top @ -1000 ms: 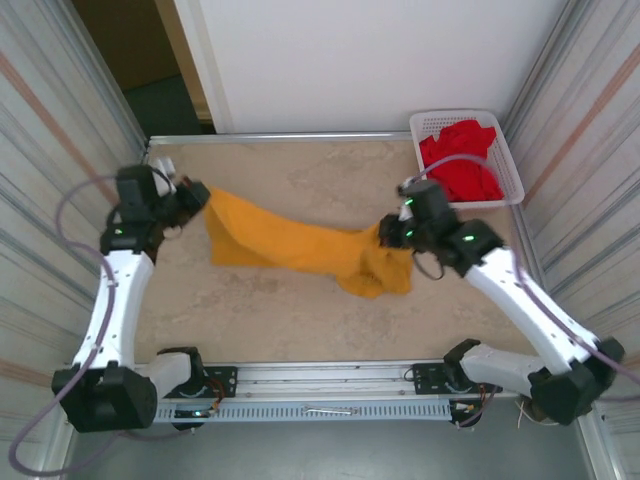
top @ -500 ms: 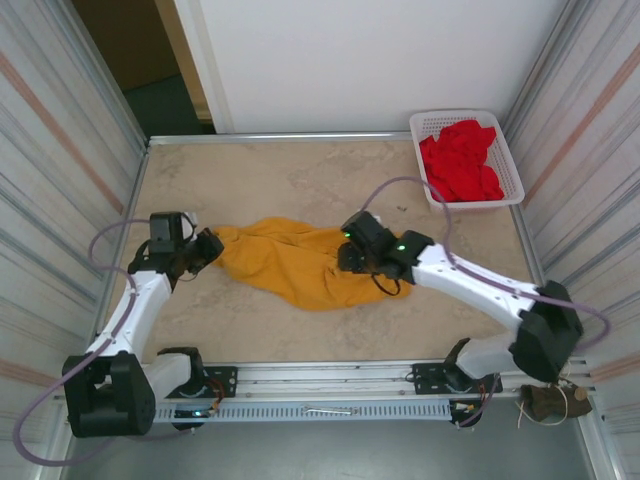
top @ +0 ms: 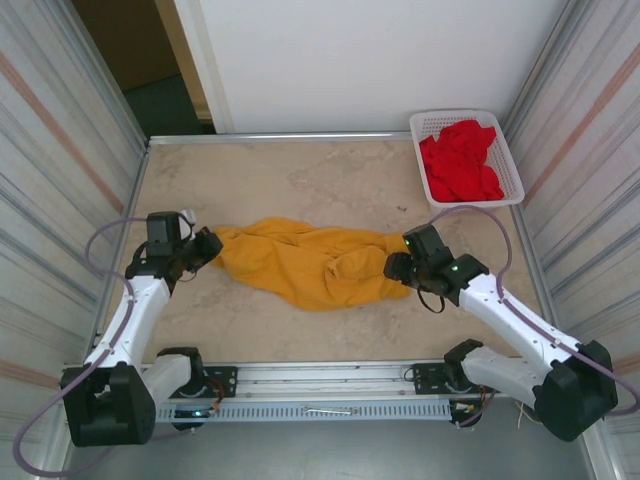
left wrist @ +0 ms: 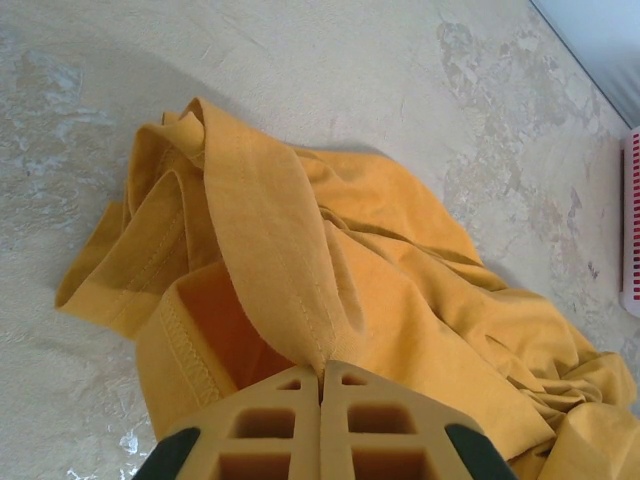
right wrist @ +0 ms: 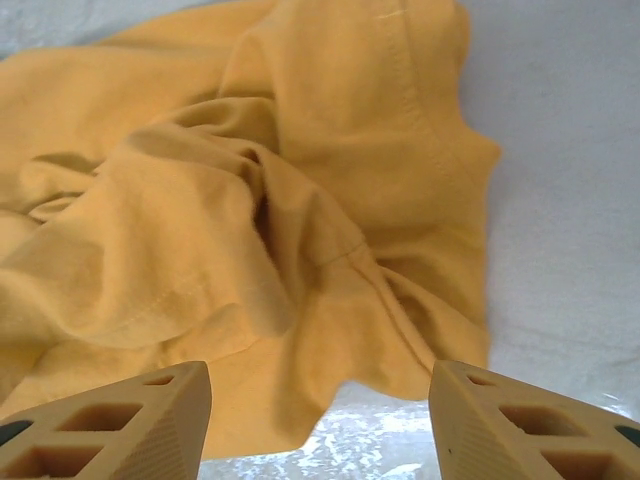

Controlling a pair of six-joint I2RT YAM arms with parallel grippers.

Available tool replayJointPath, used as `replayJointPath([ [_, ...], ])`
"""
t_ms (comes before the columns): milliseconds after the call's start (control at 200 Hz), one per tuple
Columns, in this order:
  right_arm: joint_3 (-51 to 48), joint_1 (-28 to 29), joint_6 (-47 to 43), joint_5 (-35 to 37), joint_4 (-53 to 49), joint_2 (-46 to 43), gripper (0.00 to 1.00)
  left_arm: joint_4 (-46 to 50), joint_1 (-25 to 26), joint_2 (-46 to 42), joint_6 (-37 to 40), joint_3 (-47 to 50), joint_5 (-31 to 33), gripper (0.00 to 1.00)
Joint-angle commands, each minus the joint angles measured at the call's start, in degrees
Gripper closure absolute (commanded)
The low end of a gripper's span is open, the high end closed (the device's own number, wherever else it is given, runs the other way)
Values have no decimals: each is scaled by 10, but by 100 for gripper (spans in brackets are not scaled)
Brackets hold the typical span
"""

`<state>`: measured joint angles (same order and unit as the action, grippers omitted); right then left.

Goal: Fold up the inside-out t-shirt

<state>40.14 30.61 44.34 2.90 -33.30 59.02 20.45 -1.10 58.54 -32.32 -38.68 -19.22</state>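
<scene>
Marbled tabletop (top: 300, 170) all round. Its wrist view shows the left gripper (left wrist: 322, 385) pinched tight on a seam of the mustard t-shirt (left wrist: 400, 300). The right gripper (right wrist: 320, 385) gapes empty at the shirt's crumpled other end. Overhead, a white basket (top: 511, 160) of red garments (top: 460, 160) sits far right.

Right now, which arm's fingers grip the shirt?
The left fingers, shut on the yellow t-shirt hem. The right fingers stand open, holding nothing.

Mustard-yellow t-shirt (top: 300, 265); red garments (top: 460, 160); white basket (top: 452, 116).
</scene>
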Motion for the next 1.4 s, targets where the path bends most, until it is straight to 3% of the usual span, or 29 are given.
replayJointPath([
  [0,-3,-2,-16,-42,41,25,44,-4,2,-10,9,-11,1,100],
  [551,32,-6,-33,-46,91,142,60,-5,2,-20,-4,-9,-9,100],
  [641,37,-9,-37,-48,91,146,70,-5,2,-22,-4,-11,-8,100],
  [756,51,-13,-46,-50,73,141,100,-5,2,-23,-5,-12,-10,100],
  [882,91,-27,-59,-60,39,103,100,-8,0,-22,-13,-23,-9,100],
  [1012,244,-99,-84,-126,-21,65,100,-12,-34,10,-33,-113,-33,100],
  [1257,645,-288,-54,-283,-103,118,100,2,-68,108,-103,-454,-49,100],
  [1393,744,-345,-7,-324,-97,123,100,2,-69,127,-137,-576,-33,100],
])
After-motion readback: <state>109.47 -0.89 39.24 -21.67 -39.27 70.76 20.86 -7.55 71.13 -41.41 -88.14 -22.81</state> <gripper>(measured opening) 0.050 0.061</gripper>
